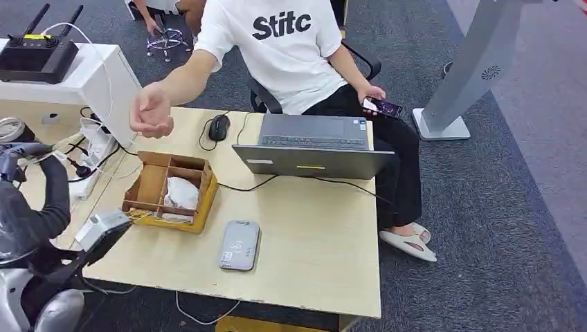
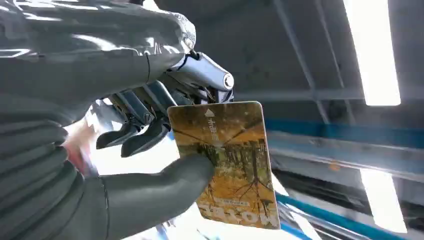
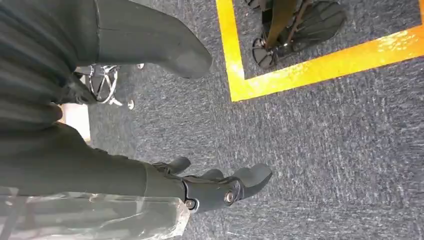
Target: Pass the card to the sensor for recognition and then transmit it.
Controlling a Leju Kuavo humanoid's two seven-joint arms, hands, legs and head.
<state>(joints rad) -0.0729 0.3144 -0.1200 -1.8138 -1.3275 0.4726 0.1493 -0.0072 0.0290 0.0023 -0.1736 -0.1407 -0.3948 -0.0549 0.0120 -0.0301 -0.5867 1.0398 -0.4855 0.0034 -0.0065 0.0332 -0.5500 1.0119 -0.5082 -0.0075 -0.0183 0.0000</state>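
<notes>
Head view: box (image 1: 149,188) beside sensor (image 1: 239,245); left hand (image 2: 150,125) pinches card (image 2: 227,160); right hand (image 3: 210,187) spread, holding nothing.

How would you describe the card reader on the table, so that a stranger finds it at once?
On the light wooden table, look at the near edge, in front of the open laptop. The card reader lies flat there, right of the cardboard box. It is a small grey slab with rounded corners.

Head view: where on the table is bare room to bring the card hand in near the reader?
Bare tabletop lies right of the card reader, below the laptop. It is crowded on the left: the cardboard box, cables, and a person's hand above it.
</notes>
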